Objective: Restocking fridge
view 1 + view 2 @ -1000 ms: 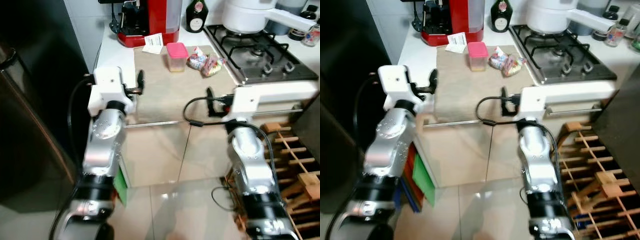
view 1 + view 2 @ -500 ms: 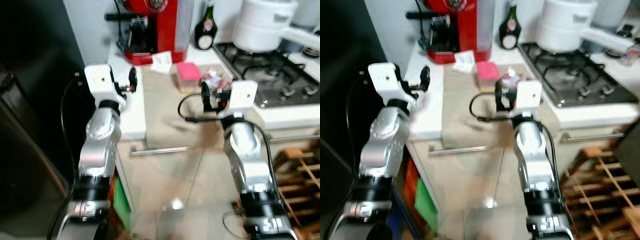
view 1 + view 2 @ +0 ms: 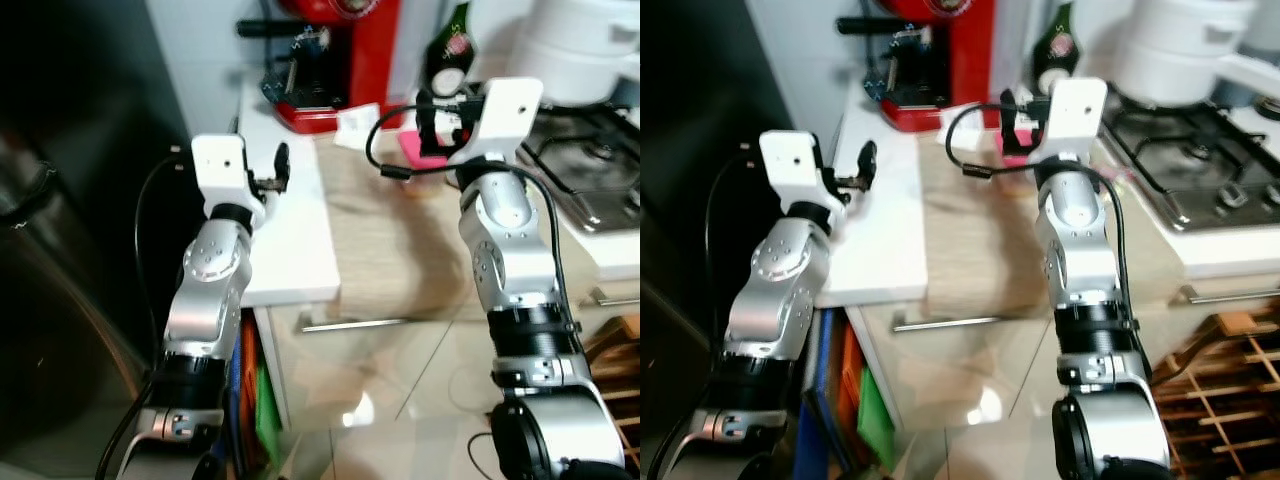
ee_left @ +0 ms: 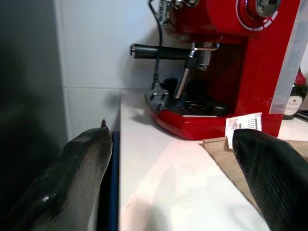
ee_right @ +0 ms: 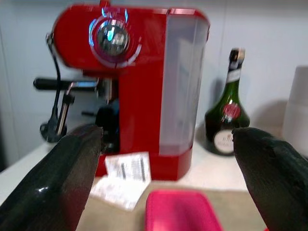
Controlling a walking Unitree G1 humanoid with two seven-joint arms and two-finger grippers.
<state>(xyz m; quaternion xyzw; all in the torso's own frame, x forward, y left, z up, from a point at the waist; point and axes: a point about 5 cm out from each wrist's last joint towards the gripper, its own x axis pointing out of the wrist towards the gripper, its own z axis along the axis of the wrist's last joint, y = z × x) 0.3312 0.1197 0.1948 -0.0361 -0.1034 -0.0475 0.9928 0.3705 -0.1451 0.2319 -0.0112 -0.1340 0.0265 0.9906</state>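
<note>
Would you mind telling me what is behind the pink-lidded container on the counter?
Behind the pink-lidded container stand the red coffee machine, a paper slip at its base, and a green bottle. The container's contents show through its clear sides.

arms [image 3: 215, 290]: silver, ribbed black collars | wrists: white blocks | cables: black | fingers [image 4: 72, 178]: black, seemingly glossy

red coffee machine [image 5: 130, 86] ahead, bare worktop [image 4: 163, 187] before
</note>
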